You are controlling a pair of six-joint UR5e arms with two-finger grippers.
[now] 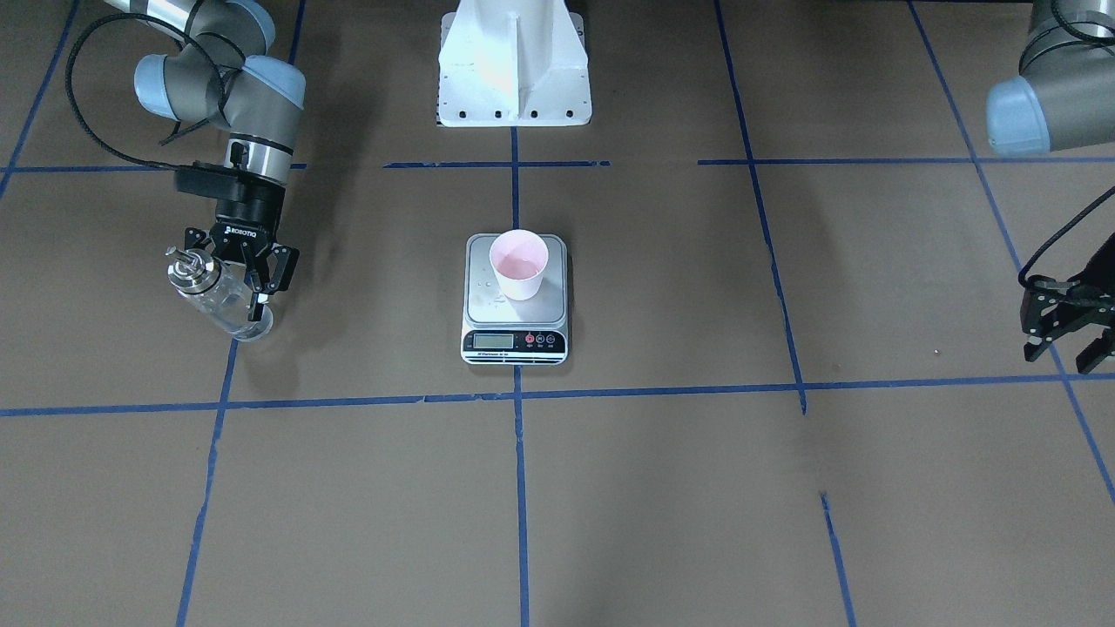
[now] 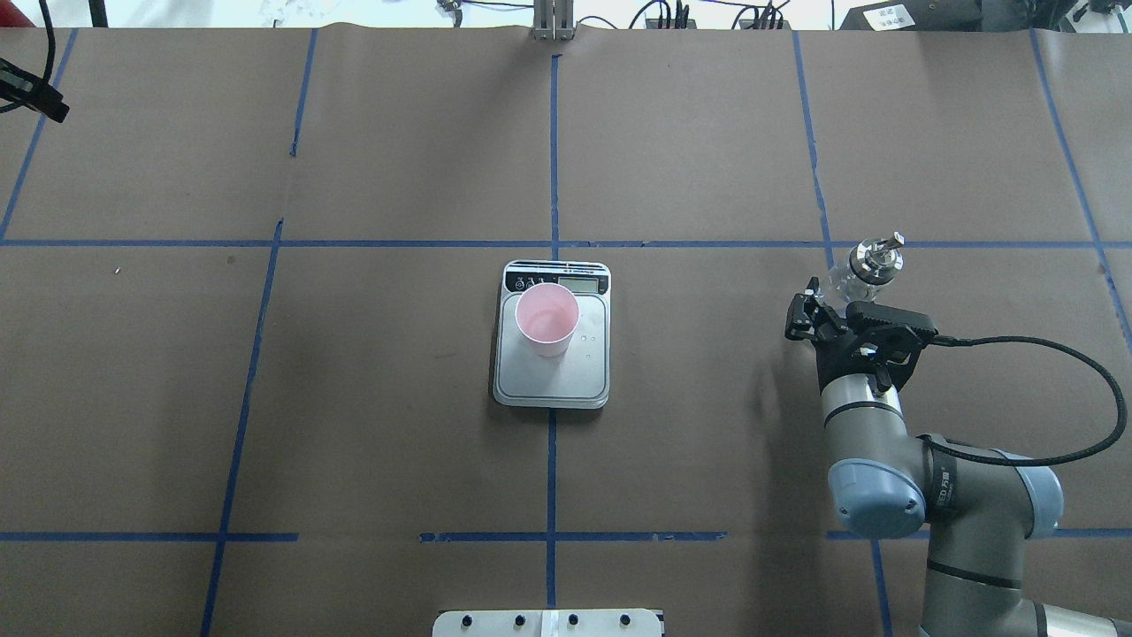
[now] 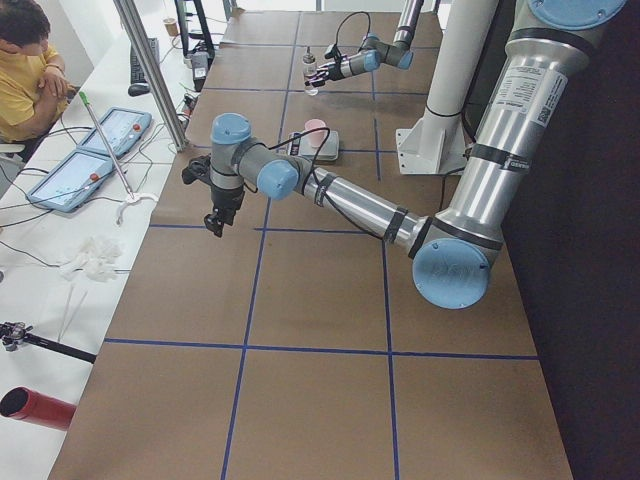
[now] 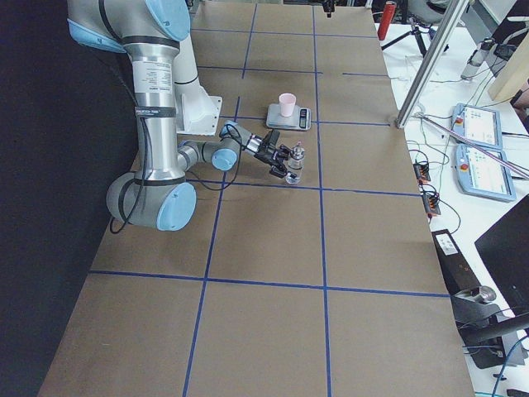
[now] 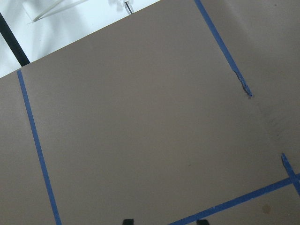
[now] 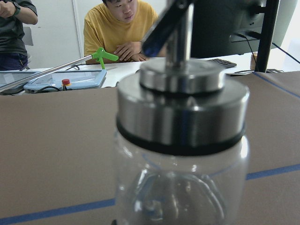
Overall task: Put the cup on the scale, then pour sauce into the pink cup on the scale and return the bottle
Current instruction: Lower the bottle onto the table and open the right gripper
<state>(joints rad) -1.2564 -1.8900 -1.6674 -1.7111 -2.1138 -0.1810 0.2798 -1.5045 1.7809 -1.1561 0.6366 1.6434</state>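
- Left gripper: far out on the robot's left, well apart from every task item. Its fingers are parted, with nothing between them.
- Scale: at the centre of the table, with its display on the side away from the robot.
- Cup: upright on the scale, toward the display end. Its fill level cannot be read.
- Right gripper: on the robot's right, by far the nearer arm to the bottle. It reaches in level from the robot's side, with a finger on each flank of the glass. It still grips the glass.
- Bottle: between those fingers, well apart from the scale.
  - The long axis is vertical, crosswise to the fingers.
  - The cap is up, and the spout angles to the robot's right, away from the cup.
  - Whether the base touches the table is unclear.
  - Judged: this is the return step, and once the fingers open, backing straight out toward the robot would clear the bottle.
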